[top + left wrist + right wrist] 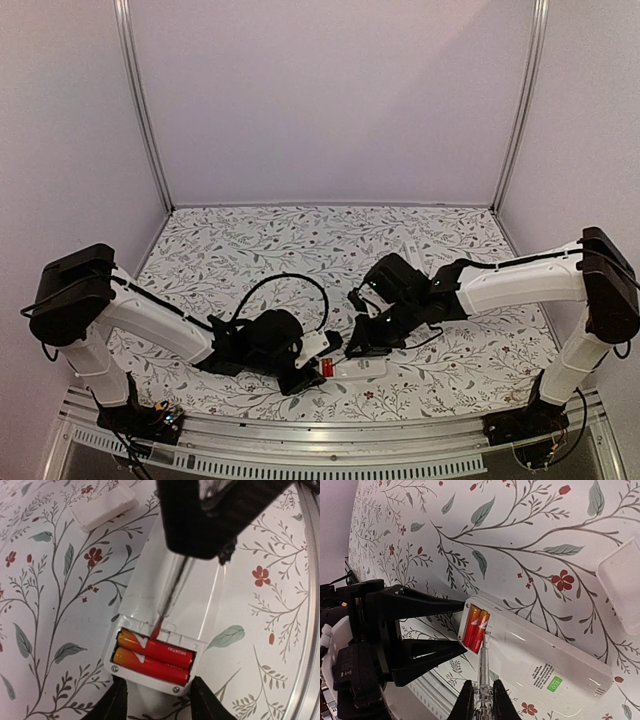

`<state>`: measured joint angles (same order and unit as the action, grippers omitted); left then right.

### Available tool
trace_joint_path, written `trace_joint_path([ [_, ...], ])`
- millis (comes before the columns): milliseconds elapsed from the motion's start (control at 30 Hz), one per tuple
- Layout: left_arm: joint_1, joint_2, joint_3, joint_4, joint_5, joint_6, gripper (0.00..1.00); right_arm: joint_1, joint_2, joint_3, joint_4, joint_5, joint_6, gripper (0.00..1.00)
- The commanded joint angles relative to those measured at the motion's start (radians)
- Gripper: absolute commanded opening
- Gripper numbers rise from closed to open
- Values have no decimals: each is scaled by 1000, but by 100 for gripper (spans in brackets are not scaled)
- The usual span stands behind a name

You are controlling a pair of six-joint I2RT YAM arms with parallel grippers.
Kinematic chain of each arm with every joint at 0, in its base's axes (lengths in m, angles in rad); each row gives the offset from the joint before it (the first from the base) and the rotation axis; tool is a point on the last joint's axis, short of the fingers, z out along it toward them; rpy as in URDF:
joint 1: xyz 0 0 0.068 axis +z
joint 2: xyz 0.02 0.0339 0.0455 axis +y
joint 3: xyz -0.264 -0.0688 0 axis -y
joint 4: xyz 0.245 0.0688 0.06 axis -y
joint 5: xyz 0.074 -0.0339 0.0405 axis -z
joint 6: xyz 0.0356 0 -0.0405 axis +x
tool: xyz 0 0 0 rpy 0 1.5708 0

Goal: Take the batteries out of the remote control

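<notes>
Prying step: right claw (481, 696), clamped on clear pry tool (482, 667), must lever batteries (155, 657) out; left claw (159, 699) straddles remote (545, 655), grip unclear.

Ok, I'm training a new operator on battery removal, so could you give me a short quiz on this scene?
1. How many batteries sit in the open compartment of the remote?
2. True or false: the white cover lies apart from the remote.
3. What does the right gripper hold? A) a battery B) a clear stick C) the white cover

Key: 1. two; 2. true; 3. B
</notes>
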<state>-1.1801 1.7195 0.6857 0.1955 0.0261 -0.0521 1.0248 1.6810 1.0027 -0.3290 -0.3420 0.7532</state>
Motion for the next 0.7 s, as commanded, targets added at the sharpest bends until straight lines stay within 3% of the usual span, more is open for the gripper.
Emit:
trace_joint_path([
  [0,-12,56,29,15,-76,1,42,47,68,-68,256,-162,54,0],
  [367,72,104,91,35,-314,-119,46,1,-154,-48,48,103,-30,0],
  [667,106,161,172,20,-396,-159,46,-27,-208,-75,-45,236,-46,0],
])
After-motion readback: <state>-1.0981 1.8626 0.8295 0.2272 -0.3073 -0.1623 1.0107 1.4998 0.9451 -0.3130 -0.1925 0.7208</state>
